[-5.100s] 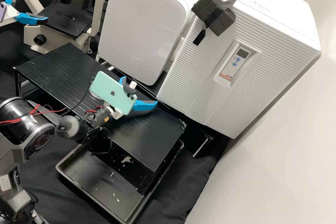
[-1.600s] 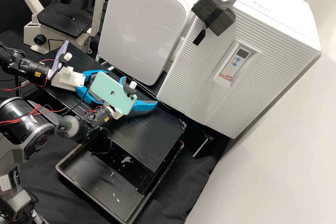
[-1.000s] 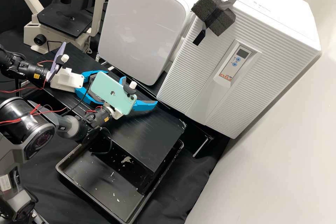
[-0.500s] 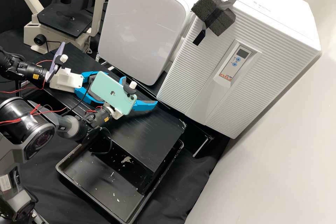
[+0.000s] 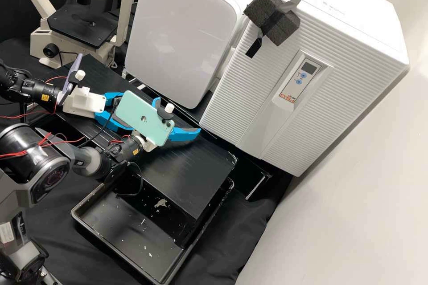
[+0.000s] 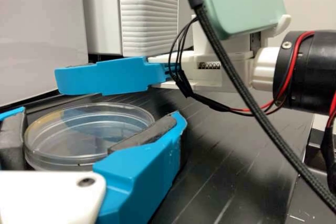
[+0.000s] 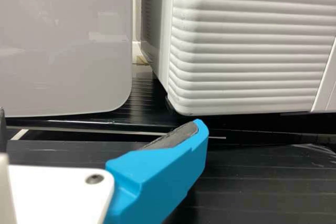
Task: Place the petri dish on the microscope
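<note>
Swinging the left gripper (image 6: 100, 114) away from the microscope (image 5: 82, 26) to the black stand (image 5: 191, 178) before it, seemingly clamping the petri dish (image 6: 86, 129) there, and needing a level, unhurried lift past the spread right gripper (image 5: 177, 116).

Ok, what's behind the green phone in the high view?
The left pincer runs in behind the green phone, so its far part is covered. The left wrist view shows it around the petri dish.

black grooved platform (image 5: 191, 178), petri dish (image 6: 86, 129) on it
</note>
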Controlling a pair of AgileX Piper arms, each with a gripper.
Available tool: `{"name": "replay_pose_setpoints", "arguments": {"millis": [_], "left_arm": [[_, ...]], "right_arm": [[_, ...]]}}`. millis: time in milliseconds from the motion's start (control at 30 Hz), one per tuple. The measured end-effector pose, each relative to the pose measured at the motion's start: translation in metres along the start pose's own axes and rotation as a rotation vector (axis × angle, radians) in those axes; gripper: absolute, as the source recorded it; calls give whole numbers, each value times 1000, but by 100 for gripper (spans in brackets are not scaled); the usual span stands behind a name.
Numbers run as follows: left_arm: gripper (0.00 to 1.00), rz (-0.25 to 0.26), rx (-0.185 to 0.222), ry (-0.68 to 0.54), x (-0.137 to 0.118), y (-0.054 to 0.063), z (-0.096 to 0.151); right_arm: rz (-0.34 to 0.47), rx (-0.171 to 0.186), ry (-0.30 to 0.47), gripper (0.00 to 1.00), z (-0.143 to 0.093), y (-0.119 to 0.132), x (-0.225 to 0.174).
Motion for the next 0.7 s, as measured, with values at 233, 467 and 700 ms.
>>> {"name": "replay_pose_setpoints", "arguments": {"millis": [233,467,700], "left_arm": [[0,2,-2,-3,-2,-1,1],[0,-2,-8,10,-11,0,-2],[0,8,-42,70,-35,8,-21]], "right_arm": [[0,0,0,100,0,0,0],[0,0,0,100,0,0,0],[0,0,0,100,0,0,0]]}}
